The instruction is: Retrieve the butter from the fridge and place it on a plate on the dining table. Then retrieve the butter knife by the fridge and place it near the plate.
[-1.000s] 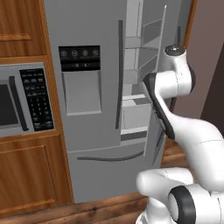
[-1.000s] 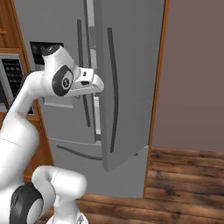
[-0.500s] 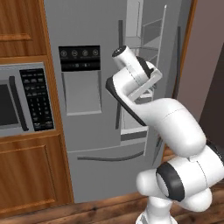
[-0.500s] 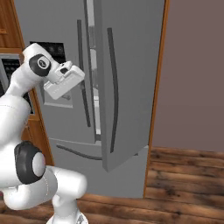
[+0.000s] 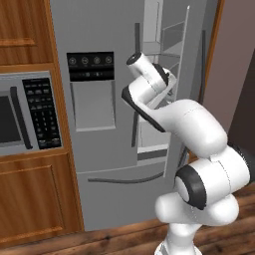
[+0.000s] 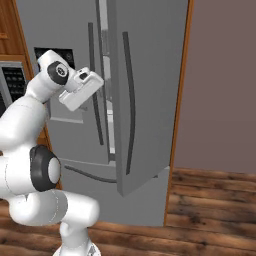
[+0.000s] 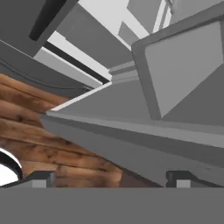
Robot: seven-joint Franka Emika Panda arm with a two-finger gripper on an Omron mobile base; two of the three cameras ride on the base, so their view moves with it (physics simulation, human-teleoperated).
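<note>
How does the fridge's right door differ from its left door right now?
The right door is swung open, showing white shelves behind it in the left base view; the left door is shut. The left door carries the black dispenser panel; the right door's front is plain. Both are grey with long dark handles.

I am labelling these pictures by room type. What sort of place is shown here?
Most likely a home kitchen. A tall grey fridge with a dispenser stands next to a built-in microwave set in wooden cabinets, over a wood plank floor.
</note>
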